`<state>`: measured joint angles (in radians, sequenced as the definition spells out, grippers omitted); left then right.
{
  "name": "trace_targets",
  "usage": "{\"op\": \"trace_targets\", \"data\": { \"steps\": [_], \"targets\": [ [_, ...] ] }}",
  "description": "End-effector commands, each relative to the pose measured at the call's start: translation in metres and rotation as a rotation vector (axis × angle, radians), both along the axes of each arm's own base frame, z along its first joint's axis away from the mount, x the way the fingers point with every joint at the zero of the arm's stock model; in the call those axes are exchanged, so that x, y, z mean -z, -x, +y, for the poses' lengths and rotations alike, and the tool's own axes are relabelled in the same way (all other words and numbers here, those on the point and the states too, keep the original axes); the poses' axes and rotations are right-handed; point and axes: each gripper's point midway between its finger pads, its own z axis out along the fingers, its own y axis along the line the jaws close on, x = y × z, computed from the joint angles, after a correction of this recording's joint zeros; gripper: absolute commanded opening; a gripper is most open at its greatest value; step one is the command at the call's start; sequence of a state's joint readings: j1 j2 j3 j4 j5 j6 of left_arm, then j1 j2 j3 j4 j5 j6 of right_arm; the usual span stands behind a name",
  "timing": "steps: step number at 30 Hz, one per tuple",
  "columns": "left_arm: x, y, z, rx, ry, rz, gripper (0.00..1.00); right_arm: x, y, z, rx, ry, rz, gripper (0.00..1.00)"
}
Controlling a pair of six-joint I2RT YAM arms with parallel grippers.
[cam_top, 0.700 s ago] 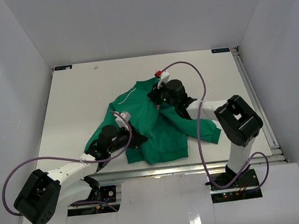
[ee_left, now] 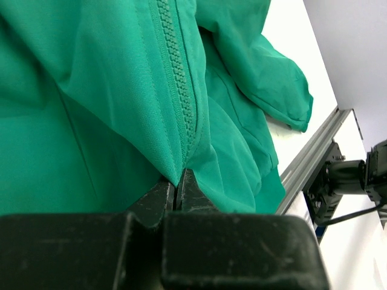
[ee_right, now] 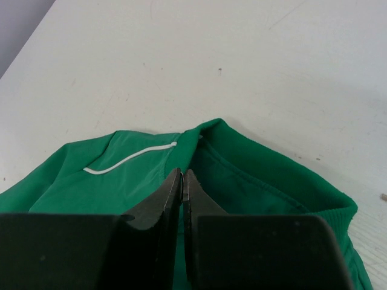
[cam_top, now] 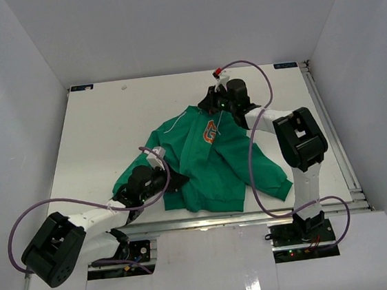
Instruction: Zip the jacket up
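Observation:
The green jacket [cam_top: 209, 164] lies stretched front-up on the white table, its orange emblem [cam_top: 210, 133] showing. My left gripper [cam_top: 178, 182] is shut on the jacket's lower front, along the zipper above the hem. In the left wrist view the closed zipper teeth [ee_left: 176, 66] run up from my left gripper [ee_left: 179, 176]. My right gripper [cam_top: 218, 103] is shut at the collar end of the front. In the right wrist view my right gripper [ee_right: 183, 176] pinches something thin at the jacket's top, between the white piping [ee_right: 130, 158] and the ribbed collar [ee_right: 284, 175].
A metal rail [cam_top: 256, 216] runs along the table's near edge, also seen in the left wrist view [ee_left: 308, 163], and another rail [cam_top: 332, 130] lines the right side. White walls enclose the table. A sleeve [cam_top: 269, 171] lies toward the right front corner.
My right gripper has moved toward the far edge, drawing the jacket's front out long. The orange emblem now shows. The left gripper has stayed at the lower front, above the hem.

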<state>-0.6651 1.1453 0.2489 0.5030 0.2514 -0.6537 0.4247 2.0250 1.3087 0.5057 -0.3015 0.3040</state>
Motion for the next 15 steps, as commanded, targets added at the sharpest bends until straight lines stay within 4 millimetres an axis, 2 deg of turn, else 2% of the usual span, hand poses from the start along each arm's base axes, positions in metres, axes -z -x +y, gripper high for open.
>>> {"op": "trace_targets", "data": {
  "steps": [1,3,4,6,9,11,15],
  "targets": [
    [0.025,0.023,0.006,0.026,-0.019,0.097,0.0,-0.051,-0.055,-0.048,0.166,-0.043,-0.171,0.08],
    [0.026,0.019,0.009,0.005,-0.038,0.087,0.0,-0.046,-0.039,-0.038,0.076,-0.062,-0.156,0.08],
    [0.018,0.011,0.007,-0.01,-0.038,0.066,0.0,-0.043,-0.026,-0.029,0.009,-0.08,-0.134,0.08],
    [0.007,-0.001,0.006,-0.033,-0.066,0.038,0.34,-0.035,-0.002,-0.018,-0.065,-0.092,-0.103,0.08],
    [-0.021,-0.026,0.001,-0.069,-0.105,-0.028,0.61,-0.023,0.034,-0.008,-0.13,-0.082,-0.071,0.08],
    [-0.032,-0.041,0.004,-0.114,-0.14,-0.068,0.61,-0.014,0.055,-0.004,-0.172,-0.074,-0.033,0.08],
    [-0.064,-0.07,-0.003,-0.158,-0.152,-0.157,0.65,0.0,0.088,0.007,-0.236,-0.043,0.0,0.08]
  ]
}}
